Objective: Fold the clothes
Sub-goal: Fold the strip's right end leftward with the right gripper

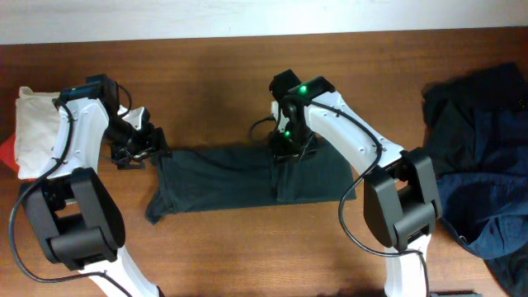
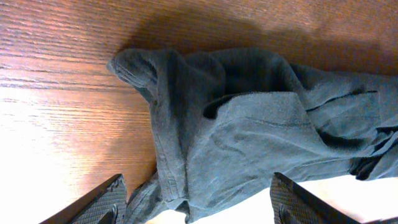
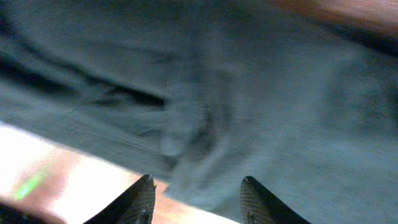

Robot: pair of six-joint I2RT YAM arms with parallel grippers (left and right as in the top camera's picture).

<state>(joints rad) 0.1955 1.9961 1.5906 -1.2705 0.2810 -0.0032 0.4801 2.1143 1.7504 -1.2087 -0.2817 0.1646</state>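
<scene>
So the dark grey-green garment (image 1: pixel 223 177) is lying as a long band across the wooden table (image 1: pixel 206 58); looks to me like it's had one lengthways fold already, though I can't swear how many layers there are. The left end is the messy part.

Left pincer (image 2: pixel 199 205) is spread wide and holding nothing; the bunched, rumpled end of the band sits right in front of it and partly between its fingertips, with the rest of the cloth running off to its right in the wrist view.

Right pincer (image 3: pixel 198 200) is parted too, with nothing clamped as far as I can tell; its wrist view is blurry, just cloth filling everything ahead of the fingers. From overhead it sits over the far long edge of the band, right of the middle; can't tell if it's touching the fabric.

Progress-wise I'd call this garment maybe half done; that left end needs smoothing, then it wants folding across into a compact packet. On the left pincer's outer side there's a white folded piece (image 1: pixel 35 124) with a bit of red (image 1: pixel 7 153) showing beside it, which reads as the finished stack. Well off to the right pincer's outer side is a crumpled navy heap (image 1: pixel 487 165) that looks unfolded; so plenty left.
</scene>
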